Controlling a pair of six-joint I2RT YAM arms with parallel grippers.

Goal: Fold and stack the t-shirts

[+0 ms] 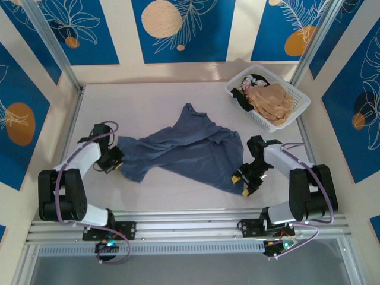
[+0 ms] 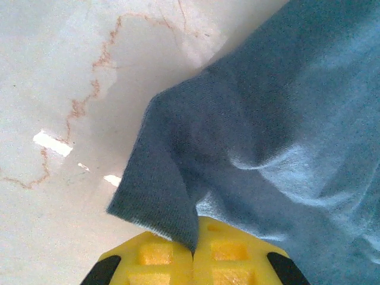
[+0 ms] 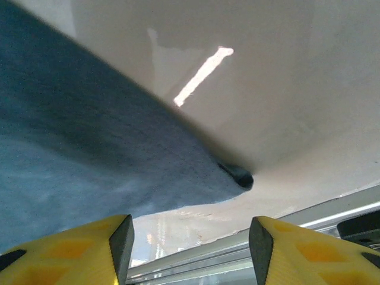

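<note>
Left hand (image 2: 193, 254) clamped on t-shirt (image 1: 184, 148) at its 9 o'clock edge — my right hand (image 3: 190, 240), fingers apart, at 4 o'clock.

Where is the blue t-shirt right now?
In the top view the blue t-shirt lies crumpled mid-table between the left gripper, which pinches its edge, and the right gripper.

The top camera looks down on the whole table (image 1: 154, 101); both wrist cameras hover close over the blue shirt (image 1: 184, 148) (seen in all three).
</note>
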